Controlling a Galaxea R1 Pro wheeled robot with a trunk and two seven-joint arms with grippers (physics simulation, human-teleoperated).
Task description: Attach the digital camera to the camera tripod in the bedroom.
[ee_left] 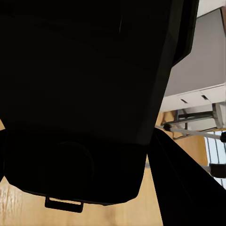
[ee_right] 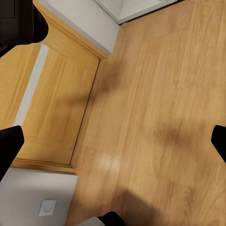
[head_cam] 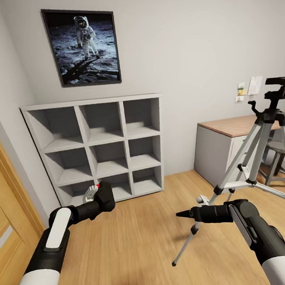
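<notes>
Now in the bedroom, facing the grey cube shelving (head_cam: 101,146) with the astronaut picture (head_cam: 82,46) above it. Step in hand, by judgement: carrying the camera across to the tripod head.

Left claw (head_cam: 105,196) held low in front of the bottom row of the shelving, closed around the digital camera (ee_left: 80,94); red button just visible beside the black body in the head view. Left wrist view mostly dark with the camera body pressed close between the fingers.

Right claw (head_cam: 182,214) stretched forward, empty; fingers look drawn together to a point in the head view, though dark tips sit at opposite edges of the right wrist view over bare wood floor (ee_right: 155,117), so cannot tell how far open.

Camera tripod (head_cam: 255,150) standing on the floor to the right, in front of the wood-topped bench (head_cam: 244,124); black head (head_cam: 280,85) high up, near the picture's right edge. Well apart from the left claw: off to its right and much higher. One leg just beyond the right claw.

To do it well: turn toward the tripod first, raise the left arm above the head plate, keep the camera level, lower straight down, mind the splayed legs.
</notes>
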